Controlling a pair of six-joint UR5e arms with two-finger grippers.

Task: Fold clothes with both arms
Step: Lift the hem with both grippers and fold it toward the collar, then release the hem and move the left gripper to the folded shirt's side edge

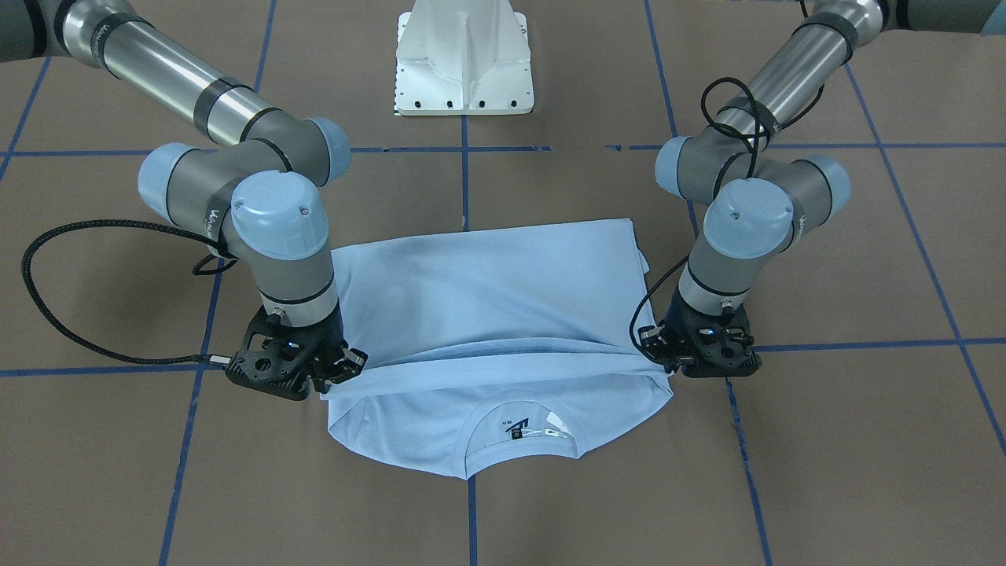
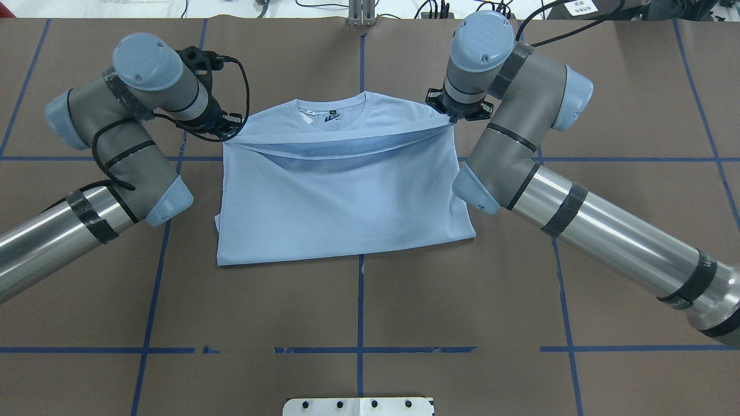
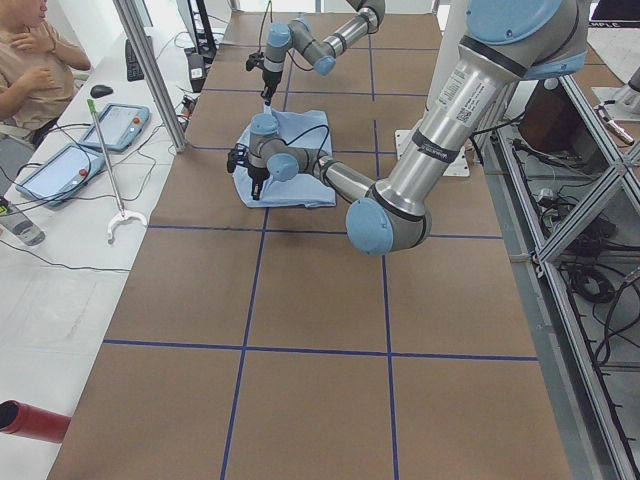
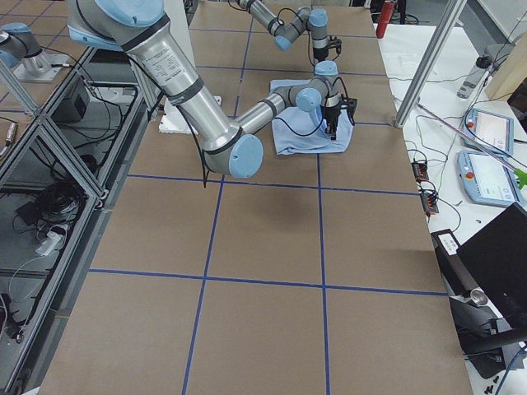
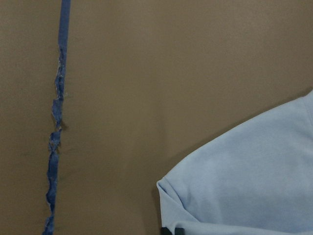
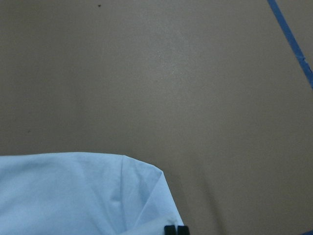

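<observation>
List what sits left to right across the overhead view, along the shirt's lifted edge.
left gripper → T-shirt → right gripper; each gripper pinches one end of the lifted edge.

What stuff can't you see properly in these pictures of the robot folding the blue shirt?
T-shirt front: mostly covered by its own folded-over layer, every view.
Neck label writing: too small to read, front-facing view.
Jaws of the left gripper and right gripper: almost wholly cut off by the wrist views' bottom edges.

No legible txt anywhere; neck label [image 1: 516, 433] print too small.
</observation>
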